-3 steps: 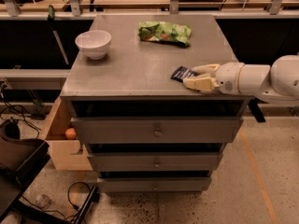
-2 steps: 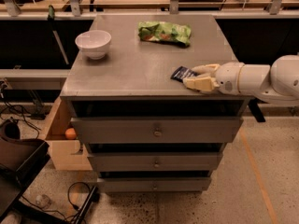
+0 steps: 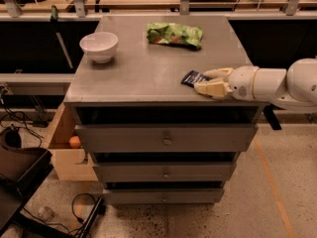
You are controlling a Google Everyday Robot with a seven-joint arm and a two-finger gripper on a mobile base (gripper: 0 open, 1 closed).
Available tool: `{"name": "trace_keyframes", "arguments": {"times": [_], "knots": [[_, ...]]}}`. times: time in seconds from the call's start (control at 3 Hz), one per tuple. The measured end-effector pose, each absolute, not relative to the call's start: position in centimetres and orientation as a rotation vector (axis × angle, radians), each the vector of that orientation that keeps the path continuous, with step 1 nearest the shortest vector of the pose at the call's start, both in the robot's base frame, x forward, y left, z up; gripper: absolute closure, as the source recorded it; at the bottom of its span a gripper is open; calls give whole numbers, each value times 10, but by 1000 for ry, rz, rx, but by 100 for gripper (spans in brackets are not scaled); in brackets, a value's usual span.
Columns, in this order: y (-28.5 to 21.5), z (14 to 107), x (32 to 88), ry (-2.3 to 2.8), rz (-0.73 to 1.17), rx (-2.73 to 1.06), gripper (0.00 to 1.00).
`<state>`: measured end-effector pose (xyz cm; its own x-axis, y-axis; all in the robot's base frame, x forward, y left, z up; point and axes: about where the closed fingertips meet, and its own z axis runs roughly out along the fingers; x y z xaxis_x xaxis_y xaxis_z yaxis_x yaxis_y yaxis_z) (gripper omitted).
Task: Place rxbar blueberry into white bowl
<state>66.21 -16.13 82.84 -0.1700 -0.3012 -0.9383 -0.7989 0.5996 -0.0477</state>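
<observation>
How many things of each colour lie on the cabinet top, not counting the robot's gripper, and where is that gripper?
White: 1, the white bowl
Green: 1, the green bag
Dark blue: 1, the rxbar blueberry
Total: 3
The gripper is at the bar's right end, at the front right of the cabinet top.

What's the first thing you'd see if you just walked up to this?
The big white robot arm reaches in from the right, with its gripper at the dark blue rxbar blueberry near the front right edge of the gray cabinet top. Next come the crinkly green bag at the back and the white bowl alone at the middle of the left edge.
</observation>
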Motion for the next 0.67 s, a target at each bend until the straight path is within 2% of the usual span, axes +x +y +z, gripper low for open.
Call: {"name": "trace_keyframes", "arguments": {"times": [0.67], "knots": [[-161,829,662,1741,572,-907,100]]}}
